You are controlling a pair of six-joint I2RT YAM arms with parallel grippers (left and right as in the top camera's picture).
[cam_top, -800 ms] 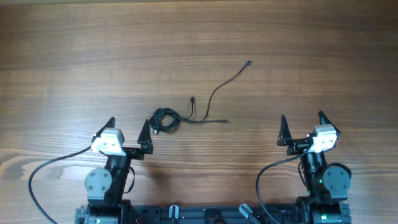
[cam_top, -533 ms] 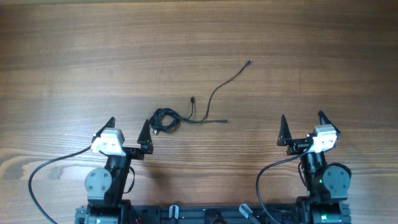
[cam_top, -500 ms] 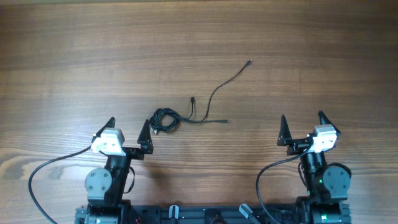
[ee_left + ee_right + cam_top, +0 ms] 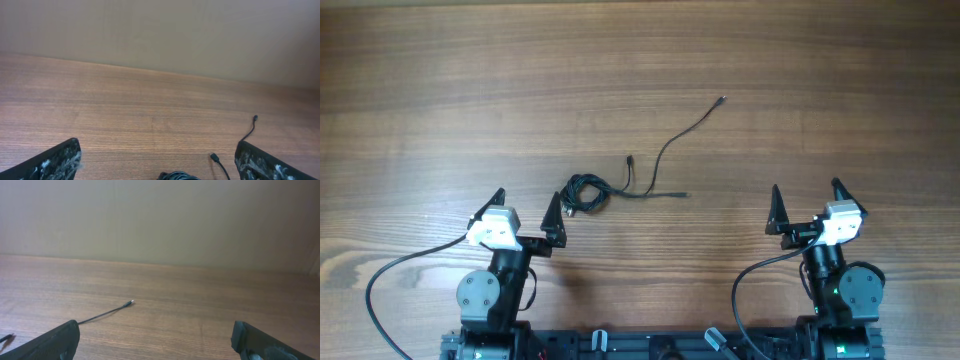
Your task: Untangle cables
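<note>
Knotted cables (image 4: 586, 192) at centre; left gripper (image 4: 529, 196) and right gripper (image 4: 806, 186) spread wide, empty. They could be cinched tighter if one end is pulled.

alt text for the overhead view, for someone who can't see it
Thin black cables lie tangled near the middle of a wooden table, one loose strand curving away and a little to the right. At the near edge, the robot's left hand sits close beside the tangle and the right hand farther off, both open and empty.

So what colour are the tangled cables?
The cables are black; the overhead view shows it best.
</note>
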